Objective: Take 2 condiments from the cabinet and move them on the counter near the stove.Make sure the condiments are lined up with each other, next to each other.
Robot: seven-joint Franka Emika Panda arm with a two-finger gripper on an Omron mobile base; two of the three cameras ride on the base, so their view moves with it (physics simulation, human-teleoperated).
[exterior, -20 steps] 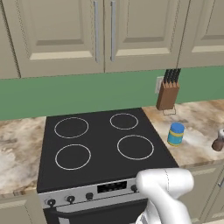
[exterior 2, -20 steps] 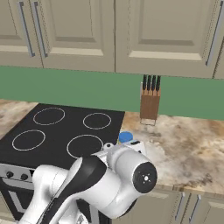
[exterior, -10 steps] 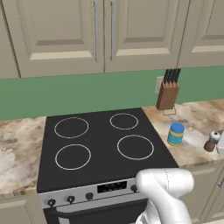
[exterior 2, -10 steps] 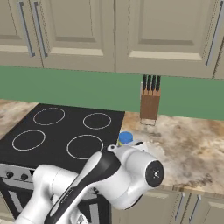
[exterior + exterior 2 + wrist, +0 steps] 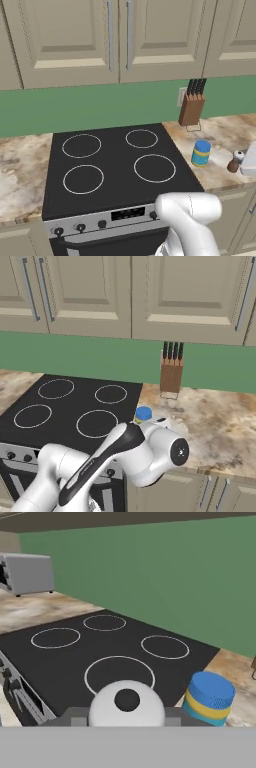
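Condiments are both sitting out on the bench to the right of the stove. The blue jar (image 5: 201, 153) with its yellow band and blue lid is standing upright on the marbled bench (image 5: 220, 135), just beside the right edge of the black cooktop (image 5: 115, 165), level with the front right burner ring. The brown shaker (image 5: 234, 162) with its pale top is being held upright a little farther right, near the jar but apart from it, at roughly the same depth on the bench; whether its base is touching the stone cannot be told. The white end of the arm is pressing in against its right side at the frame edge.

From the right base camera, the blue lid of the jar (image 5: 143, 413) is peeking out behind the arm's big white wrist joint, which is covering most of the bench in front of it. A wooden knife block (image 5: 171, 370) is standing against the green wall behind, well back from the jar.

Looking along the hand, the shaker's pale round top with a dark centre hole (image 5: 127, 704) is sitting right at the bottom middle, with the pincer (image 5: 127, 722) closing tight on it; the fingertips themselves are hidden by the top. The jar (image 5: 210, 698) is showing just to the right of it, close by, and the four white burner rings are spreading out beyond. A silver toaster (image 5: 27, 573) is resting on the far bench past the cooktop.
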